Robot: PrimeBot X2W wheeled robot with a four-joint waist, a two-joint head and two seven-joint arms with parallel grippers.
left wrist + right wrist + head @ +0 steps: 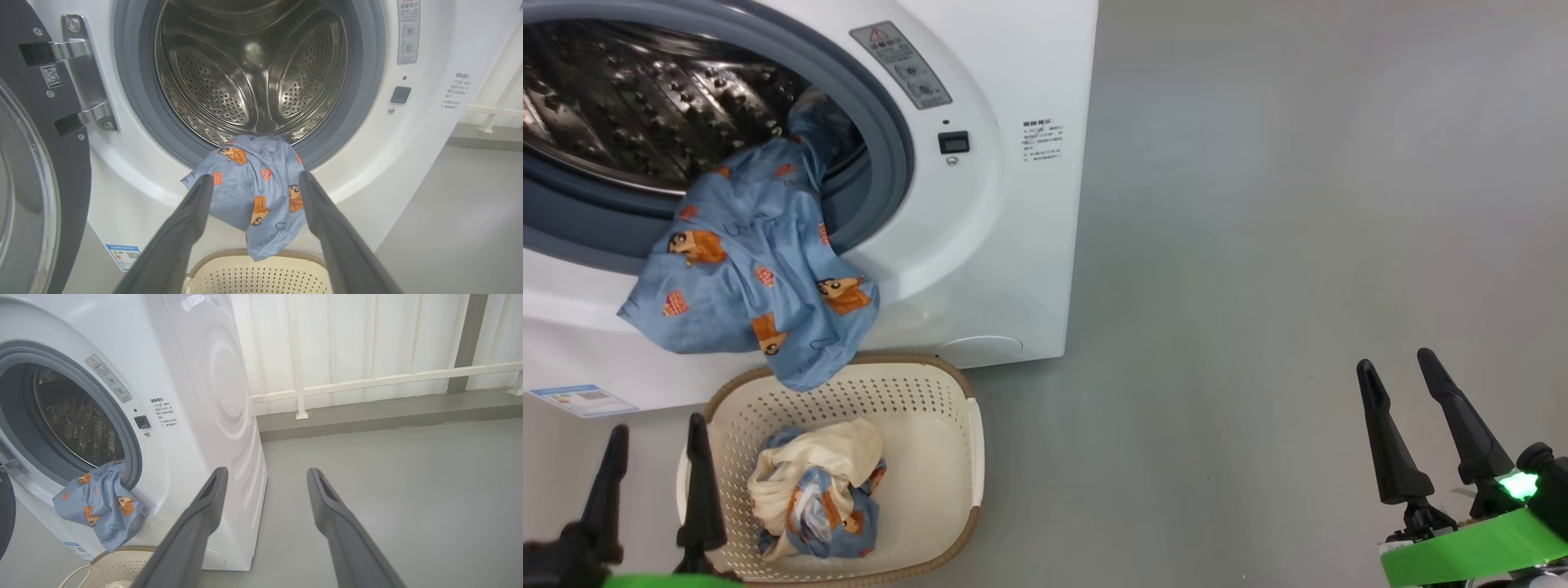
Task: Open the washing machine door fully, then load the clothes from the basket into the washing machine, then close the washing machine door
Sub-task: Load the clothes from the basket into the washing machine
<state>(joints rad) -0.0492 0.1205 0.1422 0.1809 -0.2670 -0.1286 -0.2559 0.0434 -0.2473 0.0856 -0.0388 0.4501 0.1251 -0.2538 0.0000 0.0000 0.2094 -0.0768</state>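
The white washing machine (pixel 1013 245) stands with its steel drum (pixel 253 69) exposed. Its black door (pixel 36 171) is swung wide to the left. A blue bear-print cloth (pixel 760 278) hangs out over the grey gasket, its lower end above the basket (pixel 947 457). In the basket lies a bundle of cream and blue clothes (pixel 817 490). My left gripper (pixel 654 482) is open at the basket's left rim, fingers apart and empty. My right gripper (pixel 1413 425) is open over bare floor, far right of the machine. The hanging cloth (pixel 257 196) shows between my left fingers.
Grey floor (pixel 1258 245) spreads to the right of the machine. A white railing and panelled wall (pixel 367 375) run behind, above a low grey kerb. A blue label (pixel 580 400) sits on the machine's lower front.
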